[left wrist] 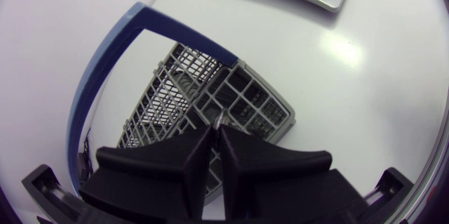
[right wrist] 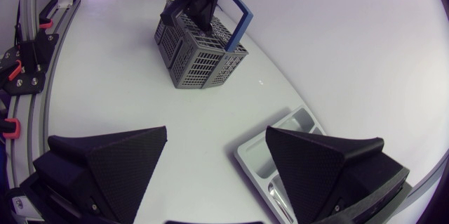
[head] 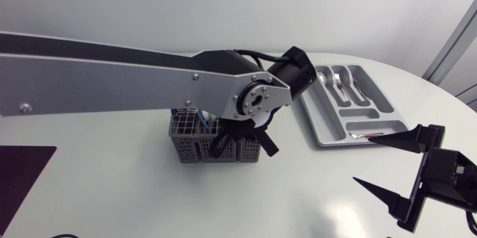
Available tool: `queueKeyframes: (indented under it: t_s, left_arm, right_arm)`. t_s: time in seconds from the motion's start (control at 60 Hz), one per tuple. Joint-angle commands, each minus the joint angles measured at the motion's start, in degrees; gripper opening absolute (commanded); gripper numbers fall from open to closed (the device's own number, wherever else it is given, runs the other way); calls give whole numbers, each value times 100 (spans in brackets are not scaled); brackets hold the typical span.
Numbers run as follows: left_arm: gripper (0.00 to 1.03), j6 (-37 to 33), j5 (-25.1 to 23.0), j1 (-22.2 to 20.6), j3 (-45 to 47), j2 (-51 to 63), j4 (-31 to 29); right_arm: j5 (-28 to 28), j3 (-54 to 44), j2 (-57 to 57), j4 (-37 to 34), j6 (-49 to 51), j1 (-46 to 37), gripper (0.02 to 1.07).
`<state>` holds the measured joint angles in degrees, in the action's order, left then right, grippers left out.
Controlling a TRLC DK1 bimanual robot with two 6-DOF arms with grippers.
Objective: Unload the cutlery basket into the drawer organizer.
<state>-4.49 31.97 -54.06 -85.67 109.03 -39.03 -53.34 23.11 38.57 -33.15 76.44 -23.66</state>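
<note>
cutlery basket [head: 197, 148], boxy grey plastic lattice

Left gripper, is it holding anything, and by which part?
The left gripper seems shut on the top end of a thin cutlery piece in the basket; which utensil cannot be told.

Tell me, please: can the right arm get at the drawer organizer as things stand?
Probably yes. The right gripper hangs just beside the drawer organizer, its fingers open, and nothing stands between them. The left arm is away over the cutlery basket.
</note>
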Motion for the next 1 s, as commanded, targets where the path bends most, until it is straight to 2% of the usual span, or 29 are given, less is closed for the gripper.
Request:
queueKeyframes:
  t_s: [0.0,0.567,0.983]
  left_arm:
    - [13,-8,-33,-43,77,-181,9]
    - [13,-184,425,-351,367,-1016,-17]
    - [13,-421,750,-377,270,-1692,-123]
  right_arm:
    - [-1,-167,-7,19,-86,54,103]
    - [-1,-193,-297,-52,-279,178,103]
    - [-1,-149,-561,107,-1079,345,103]
